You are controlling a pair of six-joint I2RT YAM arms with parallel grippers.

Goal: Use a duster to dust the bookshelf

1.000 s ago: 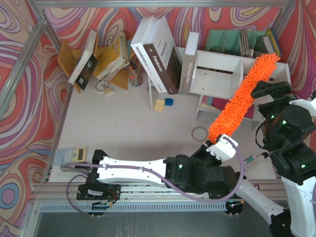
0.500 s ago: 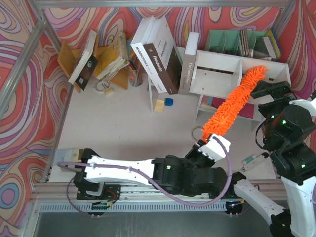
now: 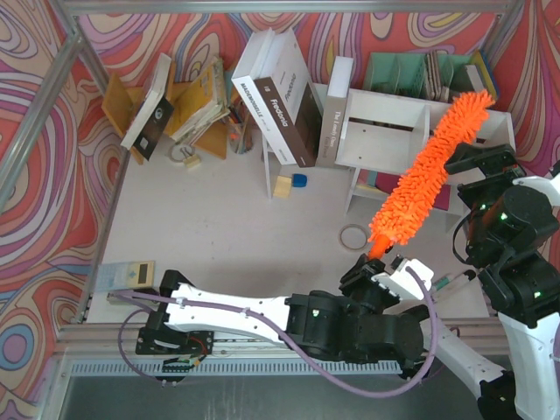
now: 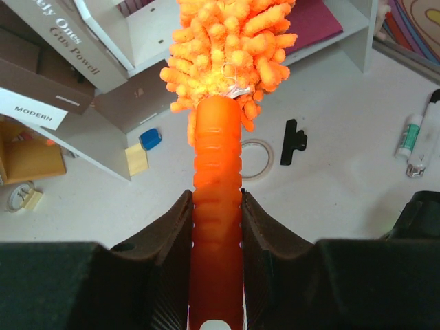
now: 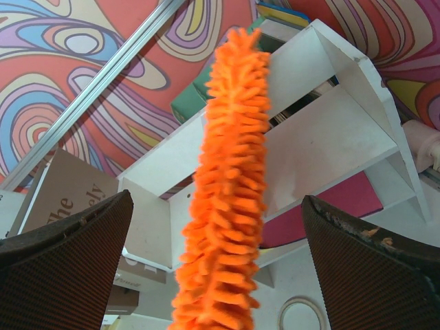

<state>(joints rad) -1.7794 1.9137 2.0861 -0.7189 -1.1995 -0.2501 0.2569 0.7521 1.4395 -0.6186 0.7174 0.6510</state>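
Observation:
The orange duster (image 3: 429, 171) slants up from the front middle to the back right. Its fluffy head lies over the right half of the white bookshelf (image 3: 381, 140), its tip above the shelf's top right corner. My left gripper (image 3: 376, 261) is shut on the smooth orange handle (image 4: 216, 179), seen between the jaws in the left wrist view. My right gripper (image 3: 477, 162) hangs to the right of the head, wide open and empty. In the right wrist view the head (image 5: 230, 206) passes between the spread fingers (image 5: 69, 240) without touching them, and the bookshelf (image 5: 330, 137) stands behind.
Books (image 3: 280, 96) lean at the back beside the shelf. A mint-green organizer (image 3: 420, 74) stands behind it. A tape ring (image 3: 353, 234), a black clip (image 4: 294, 141) and markers (image 4: 419, 134) lie on the table. A yellow block (image 3: 282, 185) sits mid-table.
Half a second ago the duster head was lowered against the shelf's right compartment. It has swung back up, and my left gripper has risen a little. The right arm has not moved.

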